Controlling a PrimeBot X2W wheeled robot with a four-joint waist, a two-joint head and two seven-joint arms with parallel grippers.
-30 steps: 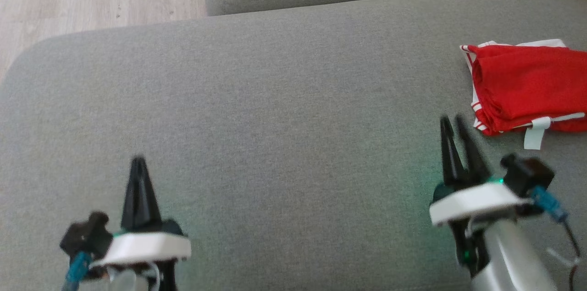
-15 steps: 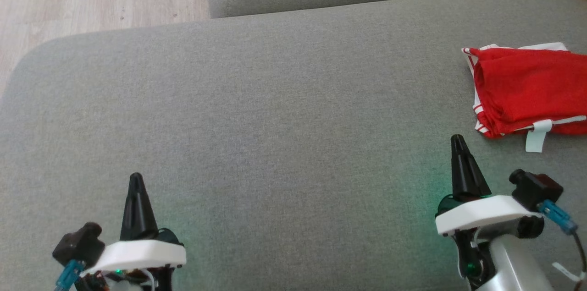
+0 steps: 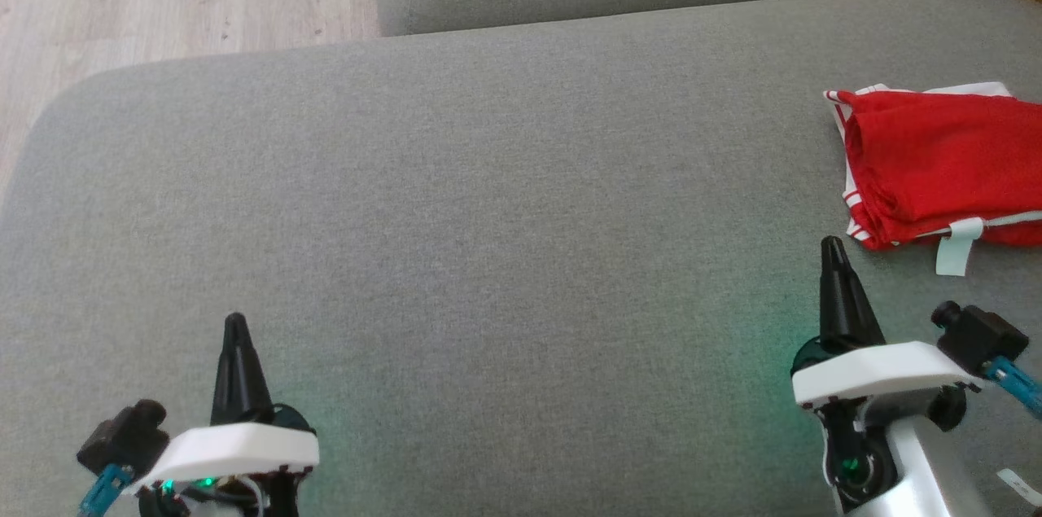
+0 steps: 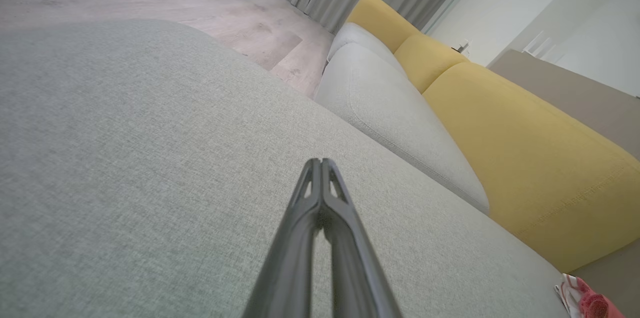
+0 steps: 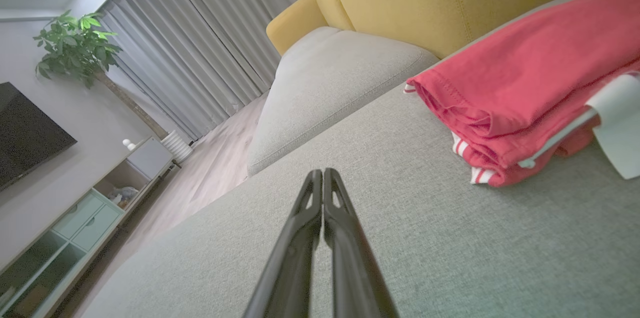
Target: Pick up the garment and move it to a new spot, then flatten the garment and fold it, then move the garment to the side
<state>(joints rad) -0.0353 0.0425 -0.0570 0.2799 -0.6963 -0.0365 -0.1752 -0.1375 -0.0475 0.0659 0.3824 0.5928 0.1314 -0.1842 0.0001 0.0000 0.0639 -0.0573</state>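
Head view: 1 grey woven cushion (image 3: 521,199), rounded corners. 1 red cloth garment (image 3: 936,159), folded, white-striped trim, 1 white tag, lies at cushion's right edge. Left gripper (image 3: 235,323) over front-left part. Right gripper (image 3: 831,247) over front-right part, just short of garment, not touching.
Left wrist view: 2 dark fingers pressed tip to tip, nothing held. Yellow sofa back (image 4: 525,147) beyond.
Right wrist view: fingers likewise closed, empty. Garment in soft stacked layers, apart from tips.
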